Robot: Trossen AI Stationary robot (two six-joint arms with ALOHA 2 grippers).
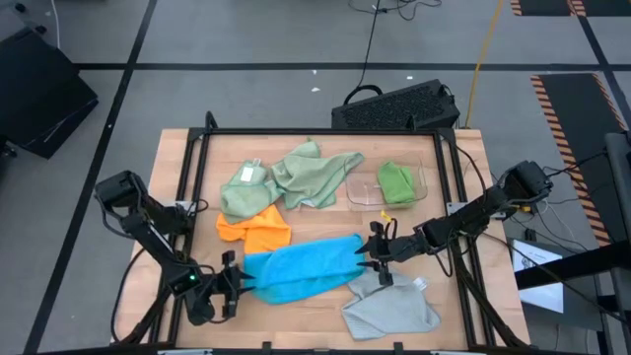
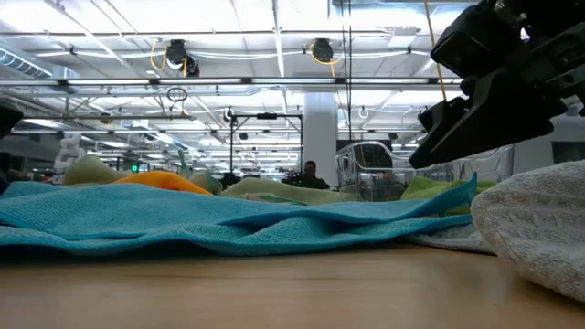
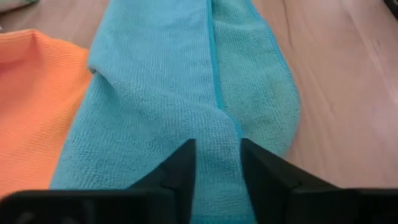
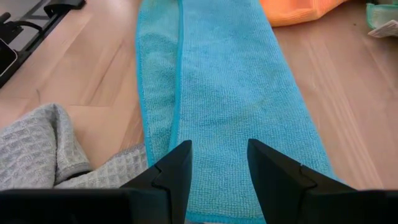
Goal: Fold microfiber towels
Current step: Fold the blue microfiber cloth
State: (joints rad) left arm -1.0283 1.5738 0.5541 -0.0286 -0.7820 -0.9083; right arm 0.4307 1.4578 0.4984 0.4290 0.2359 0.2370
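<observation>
Two tools at blue towel (image 1: pixel 296 268) ends, left tool (image 1: pixel 229 284), right tool (image 1: pixel 375 248).

Two dark jointed arms, black wedge-shaped fingers (image 3: pixel 180 177), seemingly a green light (image 1: pixel 181 279)

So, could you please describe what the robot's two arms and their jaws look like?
Both arms are dark, nearly black, slim and jointed, each with a bulky block at the shoulder end. The left gripper and right gripper end in two flat, matte black, wedge-shaped jaws. A small green light glows on the left arm, and black cables trail off beside the right arm's base.
</observation>
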